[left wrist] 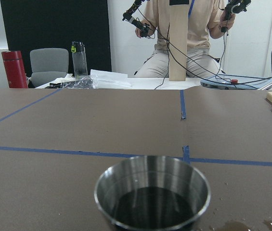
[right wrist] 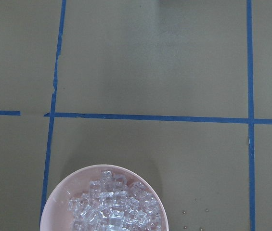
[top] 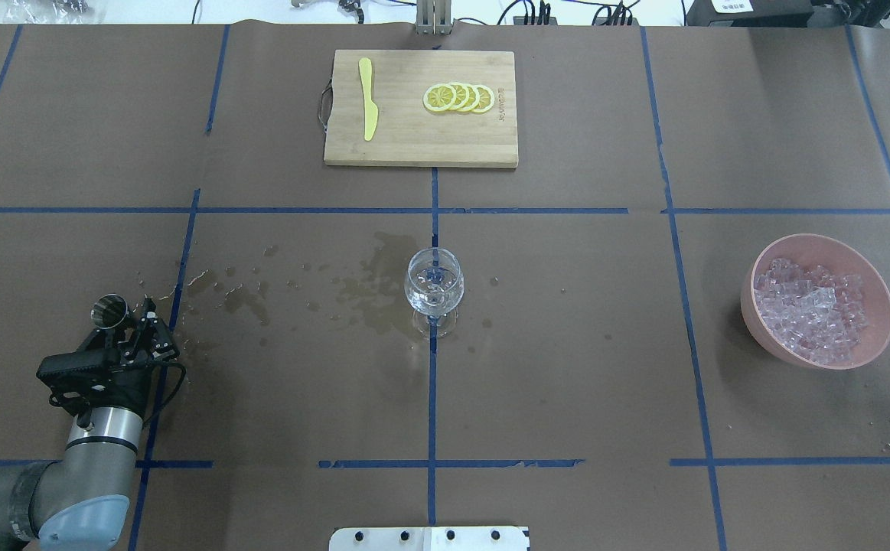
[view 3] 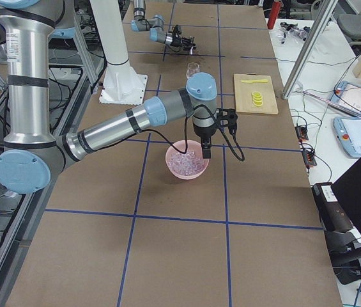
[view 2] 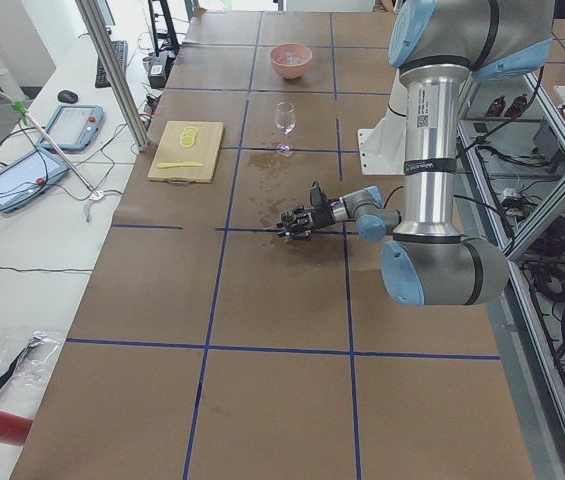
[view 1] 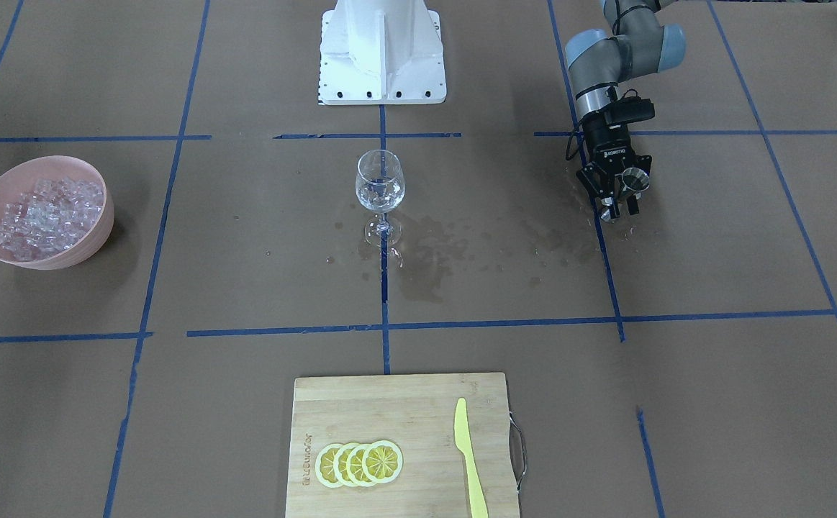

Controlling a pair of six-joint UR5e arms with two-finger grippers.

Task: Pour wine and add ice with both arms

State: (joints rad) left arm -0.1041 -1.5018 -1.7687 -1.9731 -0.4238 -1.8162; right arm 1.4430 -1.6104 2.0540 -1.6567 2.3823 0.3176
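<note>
Stainless and small, the metal cup (view 1: 635,178) is between the closing fingers of the left gripper (view 1: 620,200) in the front-facing view. It still stands on the table by a blue tape line, and I read the cup's mouth as facing up. Mid-table the wine glass (view 1: 380,188) stands upright with something clear glinting inside, though I cannot tell what. Spill stains (view 1: 425,262) spread around its foot. The ice (view 1: 47,214) is heaped in the pink bowl (view 1: 96,239), well apart from the glass on the opposite side. The cutting board (view 1: 389,410) carries 4 lemon slices (view 1: 359,462) and 1 yellow knife (view 1: 470,460).

Overhead: the cup is at the tip of the left gripper at lower left, the glass is central, and the ice bowl is far right.

Exterior left: the left gripper reaches out roughly level, close above the table.

Exterior right: the right arm (view 3: 129,121) hangs the right gripper (view 3: 204,152) pointing down over the ice. I cannot tell whether its fingers are spread or pressed together.

Left wrist: the cup fills the lower centre looking dark inside, and a seated person (left wrist: 208,29) is beyond the table.

Right wrist: I look straight down and the bowl of ice is at the bottom edge.
</note>
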